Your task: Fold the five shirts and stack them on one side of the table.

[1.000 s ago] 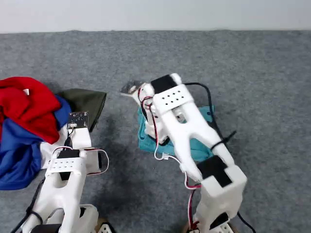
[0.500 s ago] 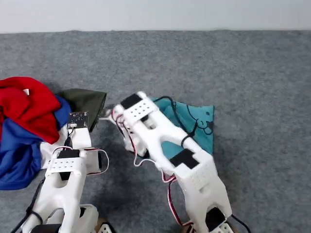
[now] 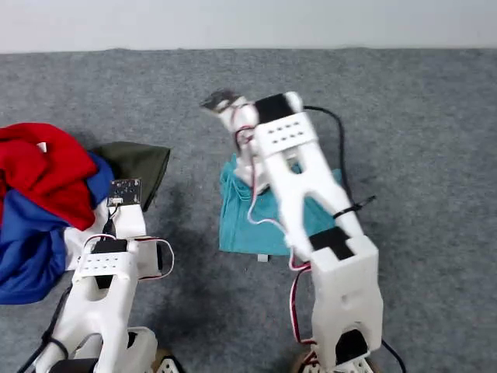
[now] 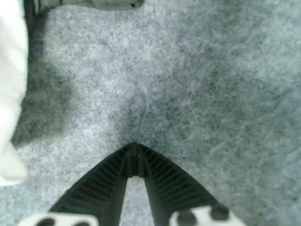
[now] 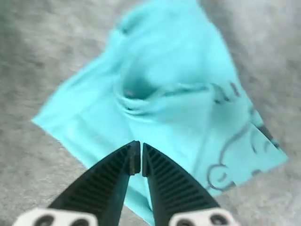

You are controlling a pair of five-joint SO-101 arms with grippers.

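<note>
While the right claw (image 5: 137, 147) hangs over it with its jaws pressed together and nothing between them, the teal shirt (image 3: 247, 224) lies as a rough rectangle on the grey desk (image 3: 419, 124), at the centre of the high view and partly under that arm. The left claw (image 4: 134, 149) is likewise closed and empty, low over bare desk at lower left. A red shirt (image 3: 46, 167), a blue shirt (image 3: 27, 256) and a dark green shirt (image 3: 140, 159) are heaped at the left edge.

Right arm (image 3: 299, 159) back over teal shirt (image 3: 241, 229)
</note>
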